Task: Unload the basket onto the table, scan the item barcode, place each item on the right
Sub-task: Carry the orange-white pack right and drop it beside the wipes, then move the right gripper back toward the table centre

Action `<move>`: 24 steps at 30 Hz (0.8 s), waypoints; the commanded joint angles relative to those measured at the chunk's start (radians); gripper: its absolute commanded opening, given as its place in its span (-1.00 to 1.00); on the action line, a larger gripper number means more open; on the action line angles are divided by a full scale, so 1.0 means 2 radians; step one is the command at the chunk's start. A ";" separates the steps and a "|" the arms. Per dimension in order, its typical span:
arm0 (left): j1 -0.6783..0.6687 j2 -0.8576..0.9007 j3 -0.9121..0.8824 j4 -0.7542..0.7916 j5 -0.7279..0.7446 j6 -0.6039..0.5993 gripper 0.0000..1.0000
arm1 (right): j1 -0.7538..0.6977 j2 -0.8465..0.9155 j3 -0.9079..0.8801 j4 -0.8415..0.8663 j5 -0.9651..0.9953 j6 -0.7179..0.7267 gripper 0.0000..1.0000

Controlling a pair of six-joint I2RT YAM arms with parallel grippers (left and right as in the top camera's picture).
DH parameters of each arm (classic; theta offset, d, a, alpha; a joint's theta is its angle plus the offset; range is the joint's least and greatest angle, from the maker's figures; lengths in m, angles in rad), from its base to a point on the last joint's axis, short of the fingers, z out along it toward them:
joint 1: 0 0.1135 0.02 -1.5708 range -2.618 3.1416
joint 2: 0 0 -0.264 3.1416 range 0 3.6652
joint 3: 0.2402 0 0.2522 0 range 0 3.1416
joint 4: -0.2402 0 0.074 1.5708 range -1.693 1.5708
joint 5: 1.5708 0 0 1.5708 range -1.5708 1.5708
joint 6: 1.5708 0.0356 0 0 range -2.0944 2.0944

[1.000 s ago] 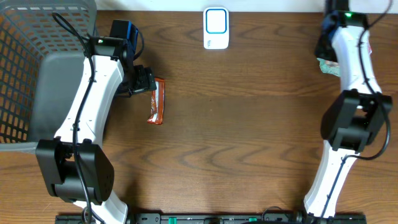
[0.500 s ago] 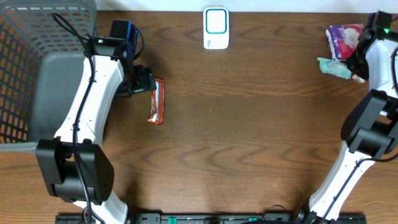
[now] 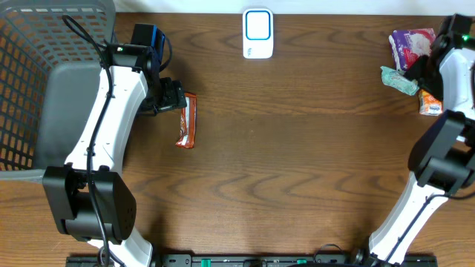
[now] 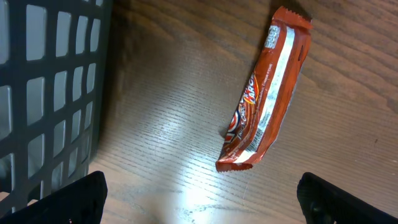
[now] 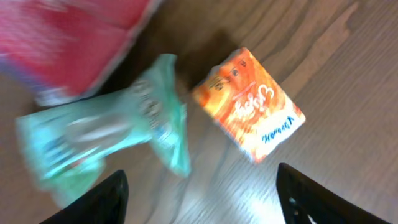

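Dark wood-grain table (image 3: 297, 163), a soft glare on its surface

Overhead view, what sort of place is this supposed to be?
Probably a mock shop checkout, set up on a wooden table: a grey shopping basket at the left, a white device at the far edge, likely the barcode scanner, and a wrapped candy bar.

A mock shop checkout: a white scanner (image 3: 257, 33) on a wooden table (image 3: 297, 163), a grey basket (image 3: 30, 74) to its left, snack packets (image 3: 410, 44) to its right.
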 commanded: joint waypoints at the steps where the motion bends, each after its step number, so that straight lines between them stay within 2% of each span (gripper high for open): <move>1: 0.000 0.006 -0.004 -0.002 -0.004 -0.008 0.96 | 0.023 -0.090 0.006 -0.012 -0.052 -0.003 0.51; 9: 0.000 0.006 -0.004 -0.002 -0.004 -0.008 0.96 | 0.082 -0.171 0.005 -0.057 -0.195 -0.003 0.60; 14: 0.000 0.006 -0.004 -0.002 -0.004 -0.008 0.96 | 0.150 -0.170 -0.001 -0.080 -0.276 -0.035 0.91; 15: 0.000 0.006 -0.004 -0.002 -0.004 -0.008 0.96 | 0.167 -0.170 -0.007 -0.083 -0.276 -0.035 0.99; 19: 0.000 0.006 -0.004 -0.002 -0.004 -0.008 0.96 | 0.226 -0.169 -0.028 -0.082 -0.259 -0.035 0.99; 24: 0.000 0.006 -0.004 -0.002 -0.004 -0.008 0.96 | 0.281 -0.169 -0.048 -0.080 -0.178 -0.035 0.99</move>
